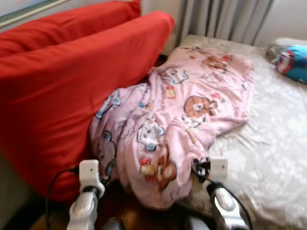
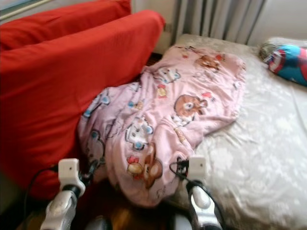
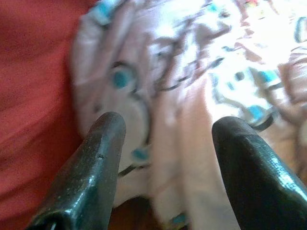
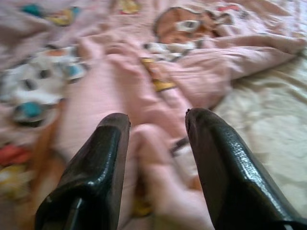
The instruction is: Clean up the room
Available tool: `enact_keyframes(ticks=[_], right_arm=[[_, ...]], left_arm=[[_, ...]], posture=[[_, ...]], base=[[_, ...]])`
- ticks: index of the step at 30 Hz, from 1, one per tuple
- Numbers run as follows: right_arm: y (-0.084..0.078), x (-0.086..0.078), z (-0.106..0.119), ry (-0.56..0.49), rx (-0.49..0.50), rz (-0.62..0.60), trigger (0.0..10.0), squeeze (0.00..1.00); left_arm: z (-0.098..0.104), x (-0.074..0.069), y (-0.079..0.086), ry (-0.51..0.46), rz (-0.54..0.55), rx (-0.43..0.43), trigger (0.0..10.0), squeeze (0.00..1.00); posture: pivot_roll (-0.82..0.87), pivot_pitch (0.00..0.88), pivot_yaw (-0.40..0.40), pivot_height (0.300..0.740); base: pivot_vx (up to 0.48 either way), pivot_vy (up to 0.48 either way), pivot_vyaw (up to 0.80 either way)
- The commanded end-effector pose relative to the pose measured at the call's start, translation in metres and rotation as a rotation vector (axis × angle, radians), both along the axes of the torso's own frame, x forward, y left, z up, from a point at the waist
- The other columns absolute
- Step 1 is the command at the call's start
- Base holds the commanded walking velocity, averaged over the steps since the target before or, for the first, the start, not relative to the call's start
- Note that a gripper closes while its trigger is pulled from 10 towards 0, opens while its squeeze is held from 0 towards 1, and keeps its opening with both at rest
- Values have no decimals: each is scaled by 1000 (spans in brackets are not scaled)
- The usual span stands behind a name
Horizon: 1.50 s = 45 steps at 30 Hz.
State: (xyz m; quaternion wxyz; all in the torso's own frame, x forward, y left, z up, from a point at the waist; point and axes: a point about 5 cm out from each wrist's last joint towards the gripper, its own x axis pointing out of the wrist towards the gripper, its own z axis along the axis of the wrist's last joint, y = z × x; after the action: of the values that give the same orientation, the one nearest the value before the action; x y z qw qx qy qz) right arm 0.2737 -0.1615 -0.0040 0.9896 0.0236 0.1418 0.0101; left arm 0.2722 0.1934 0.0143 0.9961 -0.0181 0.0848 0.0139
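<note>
Blanket (image 1: 177,120) mid-frame, bunched, draped off bed (image 1: 268,143) edge against red cushion (image 1: 53,96). Left pincer (image 3: 165,143), right pincer (image 4: 156,139) both spread, empty. We'd bite thick folds, lift evenly.

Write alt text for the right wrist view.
The right claw, fingers open, straddles a raised fold of a pink cartoon-print blanket at close range. Pale floral bed sheet shows beside the blanket.

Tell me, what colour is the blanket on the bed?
Pink blanket with cartoon animals, clearest in the left eye view.
</note>
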Motion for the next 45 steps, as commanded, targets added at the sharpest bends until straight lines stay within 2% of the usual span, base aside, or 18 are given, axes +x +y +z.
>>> enact_keyframes(ticks=[1,8,10,19,20,23,24,27,30,32,36,39,44,45], right_arm=[[-3,-4,-4,18,4,-14,10000,0],[-2,-4,-5,33,5,0,10000,0],[-1,-6,-9,67,-12,15,10000,0],[-7,-8,-13,101,-31,0,10000,0],[-7,-8,-13,109,-28,10,10000,1000],[-6,-9,-17,152,-34,38,10000,1000],[-7,-13,-24,223,-95,77,10000,1000],[-12,-17,-28,275,-143,83,10000,1000],[-15,-16,-29,304,-151,80,10000,1000],[-14,-17,-31,334,-146,121,10000,1000],[-12,-16,-30,337,-132,155,10000,1000],[-13,-15,-32,384,-168,177,10000,1000],[-8,-13,-32,400,-189,202,10000,1000],[-7,-12,-31,401,-195,209,10000,918]], left_arm=[[-6,-4,-4,27,-6,-13,10000,0],[-5,-3,-4,28,-4,-12,10000,0],[-5,-3,-4,29,-4,-10,10000,0],[-6,-2,-6,44,-17,-7,10000,0],[-7,-2,-7,45,-18,-8,10000,0],[-7,-2,-7,47,-21,-9,10000,0],[-7,-2,-7,48,-22,-8,10000,0],[-7,-1,-7,49,-26,-9,10000,0],[-7,-2,-7,50,-30,-9,10000,0],[-7,-2,-7,52,-33,-7,10000,0],[-7,-3,-6,52,-33,-5,10000,0],[-5,-1,-7,48,-41,-5,10000,0],[-3,-1,-8,38,-52,0,10000,0],[-3,-1,-7,37,-52,1,10000,0]], posture=[[-95,69,-37,637],[-97,69,-36,637],[-98,67,-36,637],[-98,69,-34,637],[-98,69,-34,637],[-97,67,-33,637],[-97,68,-31,637],[-87,74,-27,637],[-89,74,-25,637],[-87,79,-24,637],[-82,85,-22,637],[-63,100,-17,637],[-52,114,-8,637],[-52,115,-7,637]], base=[[349,0,0],[343,0,0],[0,0,0],[0,0,0],[0,0,0],[0,0,0],[0,0,0],[0,0,0],[0,0,0],[0,0,0],[0,0,0],[0,0,0],[0,0,0],[0,0,0]])
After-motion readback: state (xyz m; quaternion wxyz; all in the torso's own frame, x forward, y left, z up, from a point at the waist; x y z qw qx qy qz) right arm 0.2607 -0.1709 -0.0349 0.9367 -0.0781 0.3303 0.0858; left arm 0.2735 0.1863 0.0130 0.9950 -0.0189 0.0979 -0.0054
